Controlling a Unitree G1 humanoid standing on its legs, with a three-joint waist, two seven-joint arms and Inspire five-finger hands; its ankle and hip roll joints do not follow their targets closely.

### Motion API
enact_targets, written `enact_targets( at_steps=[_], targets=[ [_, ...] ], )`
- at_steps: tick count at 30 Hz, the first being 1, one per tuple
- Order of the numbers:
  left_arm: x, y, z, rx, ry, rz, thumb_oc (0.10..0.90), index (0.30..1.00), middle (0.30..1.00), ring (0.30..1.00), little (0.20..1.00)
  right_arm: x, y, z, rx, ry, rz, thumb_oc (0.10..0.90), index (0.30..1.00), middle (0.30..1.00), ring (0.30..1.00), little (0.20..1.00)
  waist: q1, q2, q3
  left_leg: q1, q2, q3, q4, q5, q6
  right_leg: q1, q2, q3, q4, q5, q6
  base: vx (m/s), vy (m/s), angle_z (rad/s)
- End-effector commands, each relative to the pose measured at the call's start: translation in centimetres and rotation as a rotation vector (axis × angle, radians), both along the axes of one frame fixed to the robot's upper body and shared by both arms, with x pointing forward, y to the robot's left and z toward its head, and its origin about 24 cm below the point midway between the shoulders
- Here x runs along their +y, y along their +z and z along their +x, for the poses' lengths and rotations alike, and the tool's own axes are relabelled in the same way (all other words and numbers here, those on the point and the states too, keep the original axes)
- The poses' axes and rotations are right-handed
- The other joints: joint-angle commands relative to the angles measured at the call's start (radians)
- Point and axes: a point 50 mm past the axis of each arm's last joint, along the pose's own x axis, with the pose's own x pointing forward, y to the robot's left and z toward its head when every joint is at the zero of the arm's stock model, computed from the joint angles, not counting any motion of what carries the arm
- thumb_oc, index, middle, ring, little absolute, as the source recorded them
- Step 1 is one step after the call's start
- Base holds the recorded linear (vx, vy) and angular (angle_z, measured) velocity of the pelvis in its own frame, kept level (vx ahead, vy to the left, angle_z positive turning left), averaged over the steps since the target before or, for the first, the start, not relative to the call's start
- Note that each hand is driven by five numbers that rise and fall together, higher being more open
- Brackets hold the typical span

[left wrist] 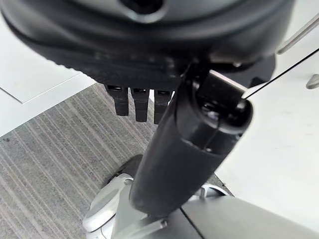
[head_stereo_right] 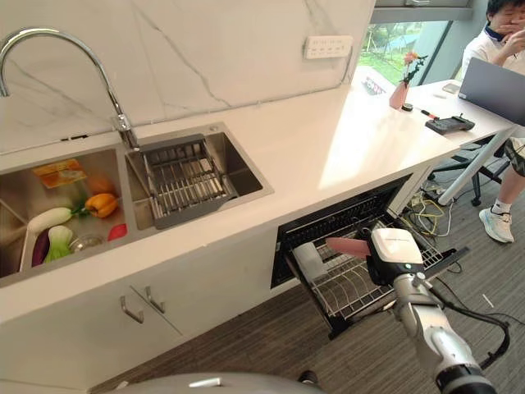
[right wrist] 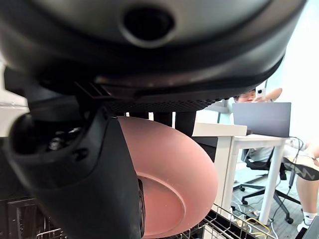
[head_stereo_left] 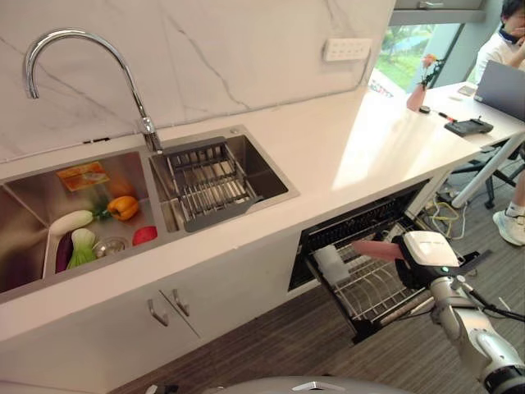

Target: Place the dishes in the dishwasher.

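Right hand [head_stereo_right: 392, 256] clamped on pink plate [head_stereo_right: 349, 246], thumb and fingers pinching rim, held over pulled-out dishwasher rack [head_stereo_right: 349, 289] beside white cup [head_stereo_right: 310, 261]. Left hand [left wrist: 139, 102] hangs over striped floor [left wrist: 45, 164], fingers straight, empty. Step judged as racking plate: tip on edge, feed between tines, clear of cup, release once seated. Beyond, white bench [head_stereo_left: 344, 148]; sink [head_stereo_left: 262, 168] with drain basket [head_stereo_left: 205, 185], vegetables [head_stereo_left: 90, 230]; marble wall, faucet [head_stereo_left: 82, 57]. Far right, person at desk [head_stereo_left: 467, 103], laptop [head_stereo_left: 502, 86].
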Motion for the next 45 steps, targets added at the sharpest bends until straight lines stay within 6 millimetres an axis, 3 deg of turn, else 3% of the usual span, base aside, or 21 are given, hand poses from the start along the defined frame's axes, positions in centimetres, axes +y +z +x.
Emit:
enact_targets(
  at_steps=[1, 4, 5, 10, 11, 12, 15, 19, 24, 27, 30, 31, 34, 35, 36, 37, 38, 39, 41, 43, 45],
  targets=[
    [-1.8, -0.2, 1.7, -0.058, -0.049, -0.058, 0.800, 0.900, 0.900, 0.900, 0.900, -1.7, 6.6, 4.9, -0.302, -0.025, -0.098, 0.400, 0.300, 0.300, 0.300, 0.300, 0.023, 0.058, 0.021, -0.109, -0.025, 0.030, -0.048, 0.084, 0.037, 0.124, 0.002, 0.001, 0.015, -0.228, 0.060, 0.00, -0.058, 0.20],
    [-2.0, -0.3, 1.2, -0.048, -0.045, -0.066, 0.800, 0.900, 0.900, 0.900, 0.900, -2.6, 6.3, 5.1, -0.282, -0.066, -0.124, 0.400, 0.300, 0.300, 0.300, 0.300, 0.029, 0.075, 0.029, -0.120, -0.021, 0.025, -0.049, 0.094, 0.032, 0.121, 0.006, -0.011, 0.014, -0.232, 0.057, -0.01, -0.051, 0.21],
    [-2.3, -0.3, 1.2, -0.059, -0.062, -0.082, 0.800, 0.900, 0.900, 0.900, 0.900, -3.5, 6.3, 5.7, -0.275, -0.105, -0.150, 0.400, 0.300, 0.300, 0.300, 0.300, 0.039, 0.102, 0.045, -0.135, -0.018, 0.021, -0.049, 0.108, 0.025, 0.116, 0.005, -0.020, 0.013, -0.234, 0.055, -0.04, -0.034, 0.19],
    [-2.5, -0.3, 1.1, -0.066, -0.070, -0.093, 0.800, 0.900, 0.900, 0.900, 0.900, -3.9, 6.3, 6.0, -0.256, -0.121, -0.139, 0.400, 0.300, 0.300, 0.300, 0.300, 0.042, 0.135, 0.061, -0.149, -0.020, 0.012, -0.050, 0.119, 0.021, 0.108, 0.002, -0.023, 0.013, -0.236, 0.054, -0.03, -0.005, 0.09],
    [-2.7, -0.2, 1.3, -0.075, -0.078, -0.102, 0.800, 0.900, 0.900, 0.900, 0.900, -4.2, 6.4, 6.1, -0.239, -0.131, -0.145, 0.665, 0.698, 0.698, 0.698, 0.698, 0.044, 0.152, 0.070, -0.158, -0.023, 0.007, -0.051, 0.125, 0.019, 0.103, -0.002, -0.024, 0.013, -0.237, 0.054, -0.04, 0.016, 0.05],
    [-2.8, -0.2, 1.5, -0.089, -0.083, -0.105, 0.800, 0.900, 0.900, 0.900, 0.900, -4.6, 6.6, 6.1, -0.242, -0.144, -0.153, 0.800, 0.900, 0.900, 0.900, 0.900, 0.044, 0.165, 0.077, -0.166, -0.024, 0.003, -0.051, 0.131, 0.017, 0.098, -0.004, -0.026, 0.013, -0.236, 0.054, -0.06, 0.020, 0.05],
    [-3.3, 0.0, 2.3, -0.126, -0.100, -0.112, 0.800, 0.900, 0.900, 0.900, 0.900, -5.5, 6.8, 5.9, -0.242, -0.183, -0.147, 0.800, 0.900, 0.900, 0.900, 0.900, 0.046, 0.191, 0.086, -0.180, -0.026, -0.005, -0.052, 0.140, 0.014, 0.092, -0.009, -0.033, 0.013, -0.236, 0.054, -0.04, 0.019, 0.12],
    [-3.7, -0.1, 2.4, -0.123, -0.091, -0.123, 0.800, 0.900, 0.900, 0.900, 0.900, -5.7, 7.0, 5.7, -0.259, -0.198, -0.104, 0.800, 0.900, 0.900, 0.900, 0.900, 0.032, 0.205, 0.084, -0.171, -0.022, -0.004, -0.053, 0.139, 0.012, 0.104, -0.009, -0.040, 0.013, -0.238, 0.051, 0.00, 0.005, 0.08],
    [-2.9, -0.3, 1.5, -0.076, -0.056, -0.101, 0.800, 0.900, 0.900, 0.900, 0.900, -3.8, 7.9, 5.5, -0.349, -0.125, 0.052, 0.800, 0.900, 0.900, 0.900, 0.900, -0.005, 0.173, 0.068, -0.141, -0.016, 0.008, -0.050, 0.124, 0.017, 0.116, -0.003, -0.028, 0.013, -0.237, 0.046, 0.01, -0.041, 0.00],
    [-2.8, -0.3, 1.6, -0.071, -0.045, -0.096, 0.800, 0.900, 0.900, 0.900, 0.900, -3.3, 8.8, 3.9, -0.451, -0.113, 0.191, 0.800, 0.900, 0.900, 0.900, 0.900, -0.026, 0.150, 0.060, -0.124, -0.020, 0.015, -0.050, 0.110, 0.024, 0.117, -0.001, -0.009, 0.013, -0.237, 0.044, 0.02, -0.045, -0.10],
    [-3.2, -0.5, 1.6, -0.068, -0.037, -0.110, 0.800, 0.900, 0.900, 0.900, 0.900, -3.5, 10.7, 2.3, -0.653, -0.150, 0.330, 0.800, 0.900, 0.900, 0.900, 0.900, -0.063, 0.140, 0.055, -0.107, -0.023, 0.025, -0.051, 0.094, 0.032, 0.113, -0.003, 0.009, 0.014, -0.234, 0.045, 0.02, -0.015, -0.13],
    [-3.2, -0.5, 1.7, -0.068, -0.041, -0.108, 0.800, 0.900, 0.900, 0.900, 0.900, -3.6, 10.7, 2.1, -0.655, -0.155, 0.332, 0.800, 0.900, 0.900, 0.900, 0.900, -0.059, 0.138, 0.055, -0.106, -0.023, 0.025, -0.050, 0.093, 0.032, 0.114, -0.003, 0.010, 0.014, -0.233, 0.046, 0.01, 0.001, -0.13],
    [-3.6, -0.6, 2.1, -0.075, 0.000, -0.101, 0.800, 0.900, 0.900, 0.900, 0.900, -5.5, 11.4, -1.5, -0.958, -0.364, 0.412, 0.800, 0.900, 0.900, 0.900, 0.900, -0.107, 0.132, 0.053, -0.086, -0.032, 0.044, -0.053, 0.074, 0.042, 0.100, -0.007, 0.039, 0.017, -0.223, 0.050, 0.03, -0.001, -0.15],
    [-3.6, -0.6, 2.1, -0.075, 0.000, -0.101, 0.800, 0.900, 0.900, 0.900, 0.900, -5.5, 11.4, -1.5, -0.958, -0.364, 0.412, 0.800, 0.900, 0.900, 0.900, 0.900, -0.107, 0.132, 0.053, -0.086, -0.032, 0.044, -0.053, 0.074, 0.042, 0.100, -0.007, 0.039, 0.017, -0.223, 0.050, 0.02, 0.003, -0.40],
    [-3.6, -0.6, 2.2, -0.078, 0.011, -0.098, 0.800, 0.900, 0.900, 0.900, 0.900, -6.2, 10.9, -2.8, -0.997, -0.446, 0.421, 0.800, 0.900, 0.900, 0.900, 0.900, -0.117, 0.131, 0.052, -0.082, -0.035, 0.047, -0.053, 0.069, 0.044, 0.096, -0.009, 0.045, 0.017, -0.220, 0.051, 0.03, 0.010, -0.30],
    [-3.8, -0.6, 2.4, -0.084, 0.030, -0.090, 0.800, 0.900, 0.900, 0.900, 0.900, -8.3, 8.1, -5.6, -1.081, -0.713, 0.520, 0.400, 0.300, 0.300, 0.300, 0.300, -0.135, 0.133, 0.048, -0.075, -0.040, 0.054, -0.055, 0.060, 0.050, 0.087, -0.012, 0.057, 0.017, -0.214, 0.055, 0.03, 0.012, -0.34],
    [-3.7, -0.6, 2.5, -0.086, 0.027, -0.087, 0.800, 0.900, 0.900, 0.900, 0.900, -8.4, 8.0, -5.7, -1.087, -0.717, 0.527, 0.400, 0.300, 0.300, 0.300, 0.300, -0.131, 0.131, 0.049, -0.075, -0.041, 0.054, -0.054, 0.059, 0.050, 0.087, -0.012, 0.058, 0.017, -0.213, 0.056, 0.04, 0.024, -0.14],
    [-4.3, -0.7, 2.3, -0.090, 0.046, -0.097, 0.800, 0.900, 0.900, 0.900, 0.900, -9.1, 5.5, -7.6, -1.264, -0.959, 0.741, 0.400, 0.300, 0.300, 0.300, 0.300, -0.143, 0.138, 0.047, -0.075, -0.046, 0.055, -0.057, 0.051, 0.054, 0.079, -0.016, 0.066, 0.017, -0.209, 0.059, 0.02, 0.026, -0.21],
    [-4.3, -0.6, 2.6, -0.097, 0.045, -0.104, 0.800, 0.900, 0.900, 0.900, 0.900, -9.5, 4.4, -8.9, -1.268, -1.036, 0.747, 0.400, 0.300, 0.300, 0.300, 0.300, -0.140, 0.138, 0.048, -0.077, -0.050, 0.053, -0.056, 0.048, 0.056, 0.073, -0.020, 0.070, 0.018, -0.207, 0.062, 0.02, 0.024, -0.27],
    [-4.1, -0.6, 2.7, -0.101, 0.042, -0.106, 0.800, 0.900, 0.900, 0.900, 0.900, -10.5, 2.7, -10.8, -1.138, -1.130, 0.660, 0.400, 0.300, 0.300, 0.300, 0.300, -0.146, 0.143, 0.048, -0.080, -0.058, 0.054, -0.057, 0.045, 0.056, 0.065, -0.026, 0.075, 0.018, -0.202, 0.065, 0.02, 0.025, -0.12],
    [-4.1, -0.6, 2.6, -0.099, 0.034, -0.104, 0.800, 0.900, 0.900, 0.900, 0.900, -10.5, 2.0, -10.9, -1.075, -1.139, 0.650, 0.400, 0.300, 0.300, 0.300, 0.300, -0.145, 0.145, 0.051, -0.082, -0.061, 0.054, -0.057, 0.045, 0.056, 0.062, -0.029, 0.076, 0.018, -0.200, 0.065, 0.00, 0.000, 0.00]
  ],
)
